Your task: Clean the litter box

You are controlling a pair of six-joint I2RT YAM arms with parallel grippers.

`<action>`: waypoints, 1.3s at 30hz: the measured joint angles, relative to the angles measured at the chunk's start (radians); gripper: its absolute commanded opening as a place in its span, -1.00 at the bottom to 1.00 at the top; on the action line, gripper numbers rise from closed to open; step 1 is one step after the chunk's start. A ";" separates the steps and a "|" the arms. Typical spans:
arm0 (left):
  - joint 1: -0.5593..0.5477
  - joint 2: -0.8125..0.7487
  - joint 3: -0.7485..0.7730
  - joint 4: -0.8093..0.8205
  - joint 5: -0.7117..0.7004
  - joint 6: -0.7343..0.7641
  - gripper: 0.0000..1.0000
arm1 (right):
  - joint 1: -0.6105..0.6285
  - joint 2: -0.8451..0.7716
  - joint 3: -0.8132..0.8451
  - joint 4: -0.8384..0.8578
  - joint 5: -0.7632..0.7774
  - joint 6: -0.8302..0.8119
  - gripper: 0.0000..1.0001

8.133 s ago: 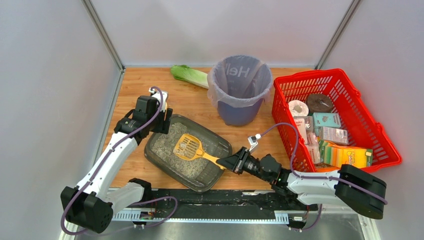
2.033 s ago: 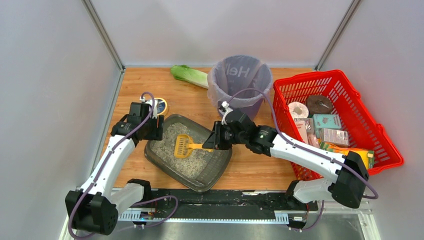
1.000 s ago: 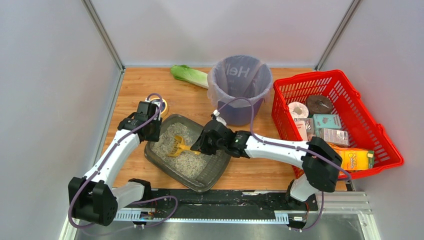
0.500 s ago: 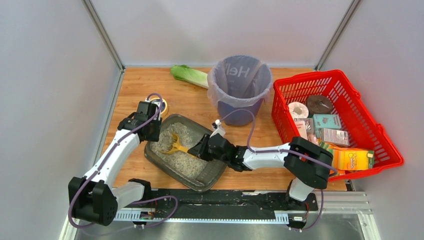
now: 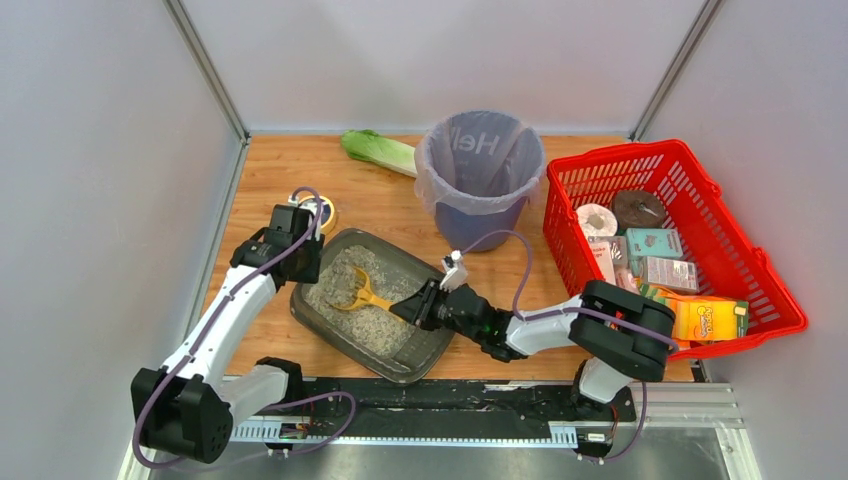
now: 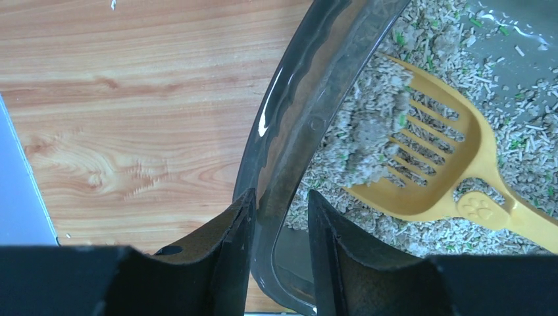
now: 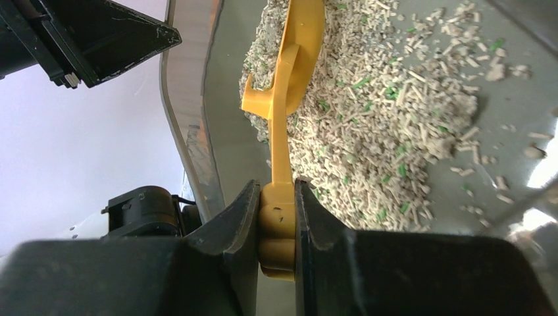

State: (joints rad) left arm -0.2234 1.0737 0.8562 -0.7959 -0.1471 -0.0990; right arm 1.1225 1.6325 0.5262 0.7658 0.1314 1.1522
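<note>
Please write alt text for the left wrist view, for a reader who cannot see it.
The left tool is partly open at the rim of the litter box. Inside it, a yellow scoop holds a clump of litter; the wooden table lies on the left.

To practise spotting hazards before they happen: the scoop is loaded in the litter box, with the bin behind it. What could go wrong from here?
1. The clump sits at the scoop's front edge; tilting could drop it on the table before the bin.
2. The right fingers pinch only the handle's end, so the scoop may swivel.
3. The left fingers don't hold the litter box rim; a push could slide it.
</note>
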 measured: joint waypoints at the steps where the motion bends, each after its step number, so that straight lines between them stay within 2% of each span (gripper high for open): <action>1: 0.000 -0.006 0.000 0.000 0.003 0.000 -0.11 | 0.000 -0.019 -0.017 -0.001 0.004 0.002 -1.00; 12: -0.003 -0.019 0.000 0.000 0.007 -0.002 0.04 | -0.002 -0.139 -0.110 -0.018 0.031 0.043 -1.00; 20: -0.004 -0.083 0.000 0.003 0.003 -0.003 0.31 | -0.005 -0.263 -0.198 -0.021 0.036 0.119 -1.00; 27: -0.004 -0.121 -0.001 0.014 -0.006 -0.003 0.33 | -0.005 -0.410 -0.251 -0.043 0.034 0.192 -1.00; 35: -0.004 -0.136 -0.014 0.018 -0.018 -0.004 0.37 | 0.007 -0.451 -0.349 0.001 0.039 0.263 -1.00; 39: -0.004 -0.158 -0.021 0.023 -0.026 -0.004 0.39 | 0.024 -0.484 -0.361 -0.038 0.050 0.260 -1.00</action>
State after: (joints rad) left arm -0.2276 0.9161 0.8356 -0.7727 -0.1730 -0.1028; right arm 1.1469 1.1481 0.1654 0.7277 0.1814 1.4124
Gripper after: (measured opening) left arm 0.688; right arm 0.211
